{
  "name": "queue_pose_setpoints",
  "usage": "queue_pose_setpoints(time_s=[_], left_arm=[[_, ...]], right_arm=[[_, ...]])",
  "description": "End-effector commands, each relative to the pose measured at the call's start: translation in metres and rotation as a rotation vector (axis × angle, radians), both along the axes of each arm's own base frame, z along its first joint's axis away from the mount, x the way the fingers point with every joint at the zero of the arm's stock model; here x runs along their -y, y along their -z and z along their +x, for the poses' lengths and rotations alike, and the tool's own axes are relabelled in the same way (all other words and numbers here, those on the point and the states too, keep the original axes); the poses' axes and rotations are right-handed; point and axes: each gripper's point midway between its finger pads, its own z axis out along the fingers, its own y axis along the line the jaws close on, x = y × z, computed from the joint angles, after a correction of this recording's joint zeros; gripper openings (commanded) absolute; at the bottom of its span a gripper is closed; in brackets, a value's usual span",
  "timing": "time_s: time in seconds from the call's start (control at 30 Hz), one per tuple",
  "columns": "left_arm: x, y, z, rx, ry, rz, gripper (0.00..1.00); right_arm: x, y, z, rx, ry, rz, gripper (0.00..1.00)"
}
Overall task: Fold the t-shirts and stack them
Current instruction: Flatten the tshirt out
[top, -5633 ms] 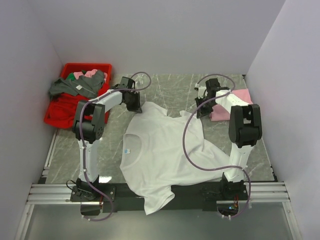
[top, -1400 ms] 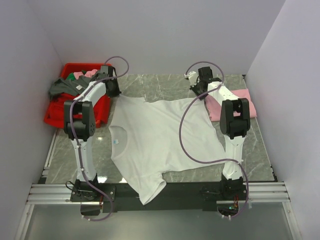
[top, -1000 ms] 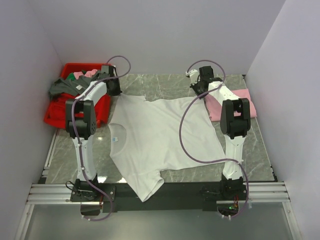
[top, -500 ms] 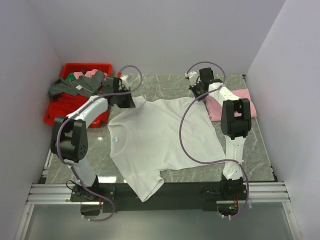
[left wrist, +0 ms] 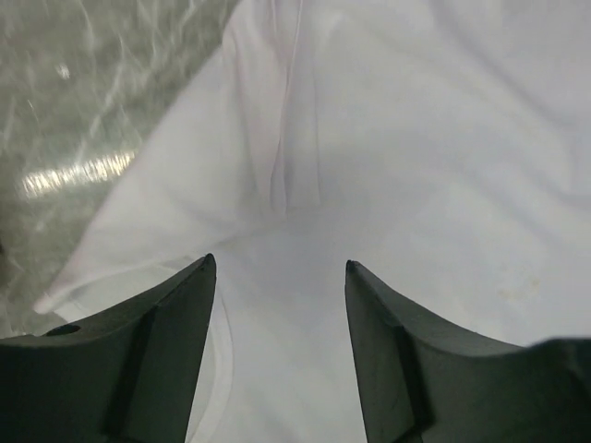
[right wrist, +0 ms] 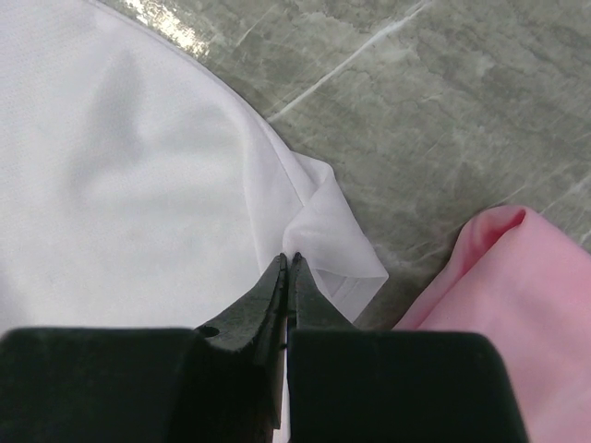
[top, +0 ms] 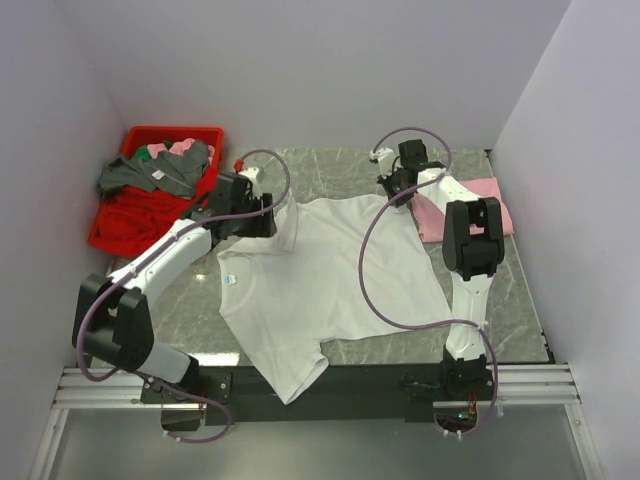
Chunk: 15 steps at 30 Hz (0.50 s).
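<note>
Overhead view; 2 wrist close-ups share white t-shirt (top: 320, 270).

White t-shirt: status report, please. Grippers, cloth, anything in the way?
Left gripper open above white t-shirt. Right gripper shut on its far corner. Shirt mostly spread, unfolded. Pink t-shirt beside that corner, apart.

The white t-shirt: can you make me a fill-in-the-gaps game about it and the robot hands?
The left gripper, above the white t-shirt, has its jaws ___.
The right gripper pinches that shirt; the other t-shirt beside it is coloured ___.
The bin of clothes is coloured ___.
Missing words: open, pink, red.
</note>
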Motion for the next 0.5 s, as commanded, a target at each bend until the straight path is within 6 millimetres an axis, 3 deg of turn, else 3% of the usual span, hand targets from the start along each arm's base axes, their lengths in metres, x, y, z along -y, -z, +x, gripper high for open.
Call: queue_pose_setpoints(time_s=[0.0, 0.23, 0.47], left_arm=[[0.002, -0.017, 0.017, 0.074, -0.039, -0.013, 0.63], [0.018, 0.024, 0.017, -0.034, 0.01, -0.044, 0.55], [0.027, 0.044, 0.023, -0.085, 0.001, -0.06, 0.49]], right_arm=[[-0.002, -0.037, 0.009, 0.087, -0.004, 0.031, 0.0], [-0.003, -0.032, 0.006, 0.074, -0.006, 0.031, 0.0], [-0.003, -0.029, 0.006, 0.064, -0.005, 0.028, 0.0]])
